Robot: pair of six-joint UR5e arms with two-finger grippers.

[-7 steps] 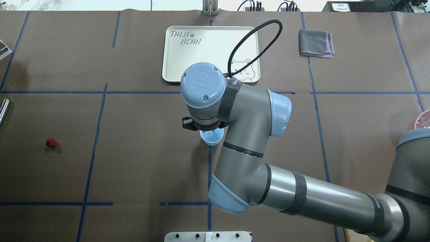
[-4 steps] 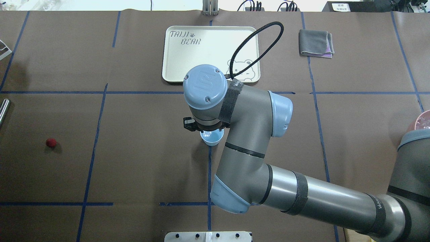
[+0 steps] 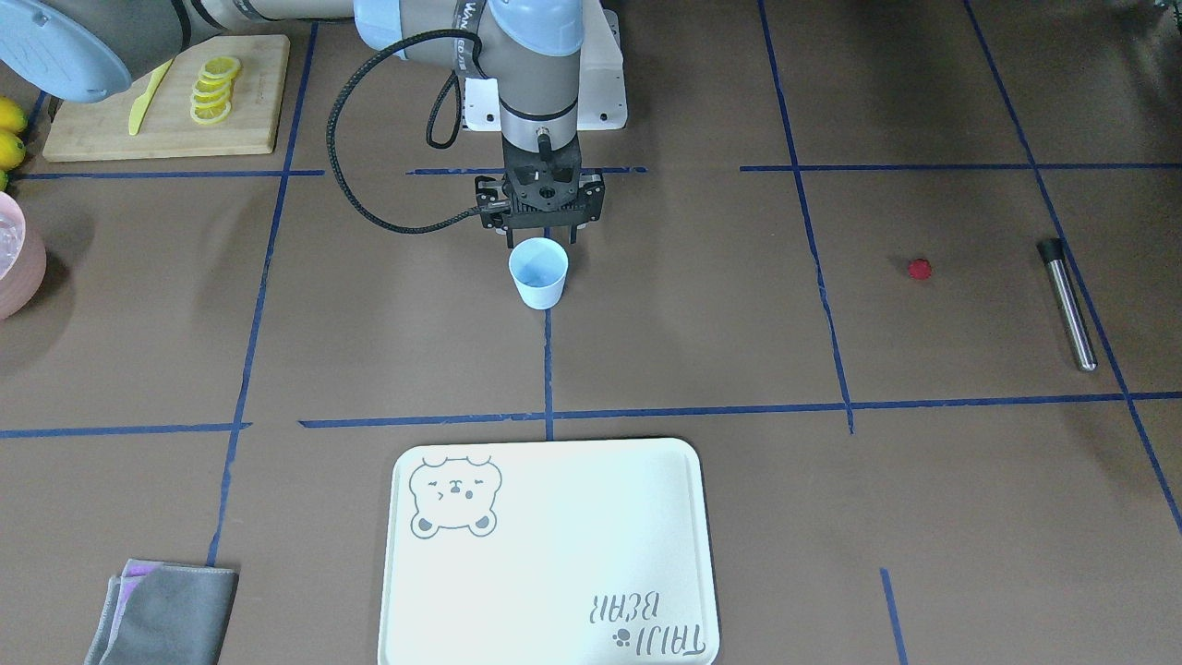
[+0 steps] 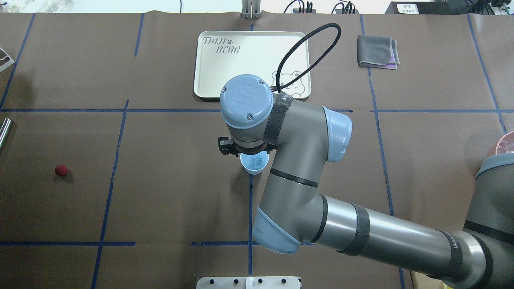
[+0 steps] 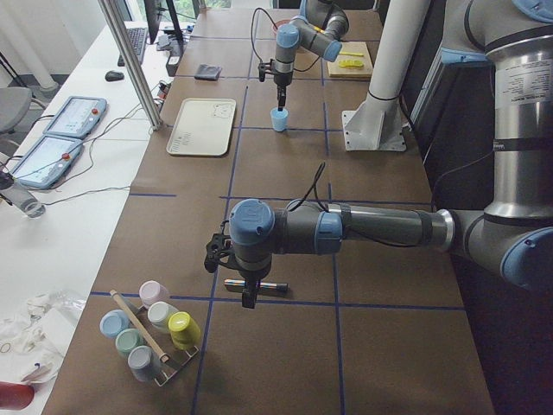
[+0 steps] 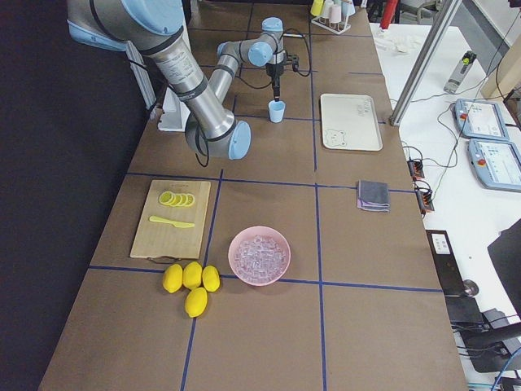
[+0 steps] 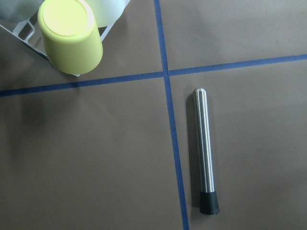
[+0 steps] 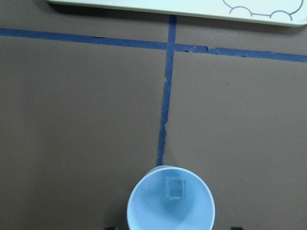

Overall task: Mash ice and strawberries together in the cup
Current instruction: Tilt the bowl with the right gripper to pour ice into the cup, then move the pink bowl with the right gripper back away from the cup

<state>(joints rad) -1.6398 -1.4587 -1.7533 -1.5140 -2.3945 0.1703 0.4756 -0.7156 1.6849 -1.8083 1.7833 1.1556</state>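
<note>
The pale blue cup (image 3: 538,272) stands upright at the table's middle, also in the overhead view (image 4: 253,164) and the right wrist view (image 8: 170,203). One clear ice cube (image 8: 175,188) lies on its bottom. My right gripper (image 3: 542,238) hangs open and empty just above the cup's rim, on the robot's side. The small red strawberry (image 3: 918,269) lies alone on the table far to my left (image 4: 60,170). My left gripper (image 5: 249,298) hovers over a steel muddler (image 7: 205,148); I cannot tell whether it is open or shut.
A white tray (image 3: 554,591) lies beyond the cup and a grey cloth (image 3: 166,614) beside it. A pink bowl of ice (image 6: 259,255), lemons (image 6: 191,281) and a cutting board with lemon slices (image 3: 166,102) are on my right. A rack of cups (image 5: 151,333) stands near the muddler.
The ice cube has dropped from my right gripper and now rests on the cup's bottom. The right wrist has shifted slightly, uncovering more of the cup.
</note>
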